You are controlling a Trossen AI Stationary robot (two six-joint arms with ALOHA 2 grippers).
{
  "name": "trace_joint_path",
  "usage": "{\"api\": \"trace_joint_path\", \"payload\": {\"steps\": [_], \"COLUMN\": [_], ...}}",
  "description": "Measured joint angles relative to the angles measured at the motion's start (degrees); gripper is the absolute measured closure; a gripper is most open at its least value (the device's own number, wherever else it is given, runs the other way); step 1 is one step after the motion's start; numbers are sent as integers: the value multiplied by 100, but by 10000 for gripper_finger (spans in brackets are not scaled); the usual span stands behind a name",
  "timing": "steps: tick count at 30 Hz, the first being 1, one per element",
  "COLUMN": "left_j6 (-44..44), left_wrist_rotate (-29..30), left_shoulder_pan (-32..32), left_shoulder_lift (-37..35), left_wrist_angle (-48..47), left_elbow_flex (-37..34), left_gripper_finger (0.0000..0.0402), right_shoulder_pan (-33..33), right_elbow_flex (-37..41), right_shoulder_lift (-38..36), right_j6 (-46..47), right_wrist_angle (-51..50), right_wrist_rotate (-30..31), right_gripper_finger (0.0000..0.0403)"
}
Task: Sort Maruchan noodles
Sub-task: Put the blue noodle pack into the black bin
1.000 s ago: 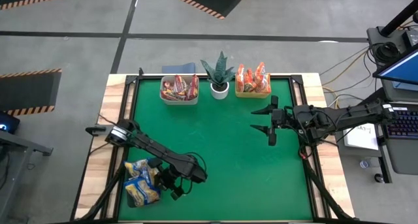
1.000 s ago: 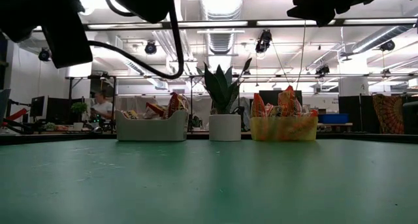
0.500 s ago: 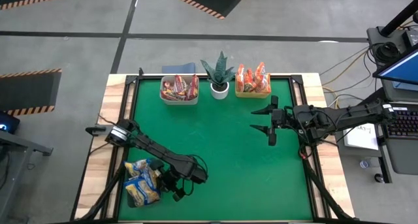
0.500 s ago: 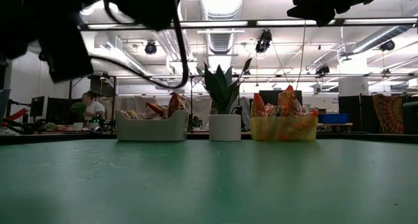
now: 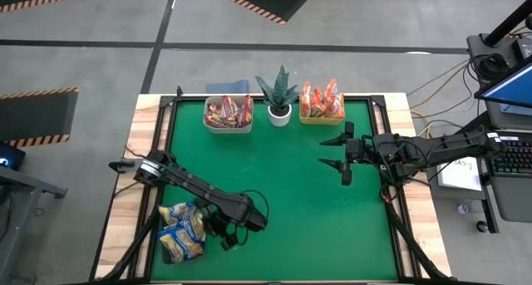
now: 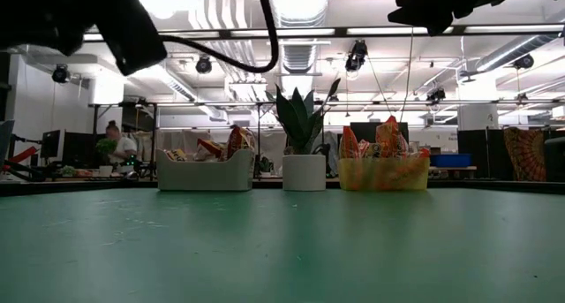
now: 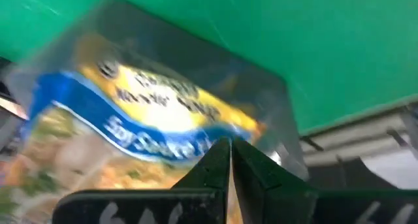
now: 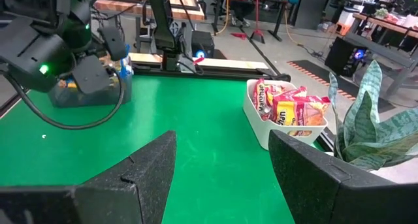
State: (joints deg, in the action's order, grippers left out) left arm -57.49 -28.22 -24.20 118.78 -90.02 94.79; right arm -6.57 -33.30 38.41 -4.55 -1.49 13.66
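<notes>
Left wrist view shows my left gripper (image 7: 228, 152) shut and empty, in front of a yellow-blue noodle packet (image 7: 144, 119) at the table's near-left corner.

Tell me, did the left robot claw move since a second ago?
Yes. The left gripper slid a little toward the table's right side, away from the bin of yellow-blue noodle packets.

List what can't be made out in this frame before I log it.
- High view: whether the left gripper holds a yellow-blue noodle packet; the arm covers the contact.
- Left wrist view: the yellow-blue packet's print is blurred; its fingers look shut.
- Low view: the clear bin of yellow-blue packets is out of frame; the dark arms at the top edge are cut off.
- Packet counts in the white bin and yellow bin: packets overlap.
</notes>
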Motion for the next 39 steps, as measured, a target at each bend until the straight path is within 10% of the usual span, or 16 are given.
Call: {"api": "trace_joint_path", "payload": {"steps": [22, 39], "left_j6": [-169, 868], "left_wrist_rotate": [-275, 731], "left_shoulder_pan": [19, -68], "left_shoulder_lift": [46, -297], "left_wrist_angle": [870, 23], "left_elbow_flex": [-748, 1256], "left_gripper_finger": [402, 401], "right_shoulder_pan": [1, 2], "right_elbow_flex": [0, 11], "right_shoulder_lift": [4, 15], "right_j6": [-3, -28], "right_wrist_angle": [-3, -14], "right_wrist_rotate": [-1, 1], "right_gripper_finger": [170, 170]}}
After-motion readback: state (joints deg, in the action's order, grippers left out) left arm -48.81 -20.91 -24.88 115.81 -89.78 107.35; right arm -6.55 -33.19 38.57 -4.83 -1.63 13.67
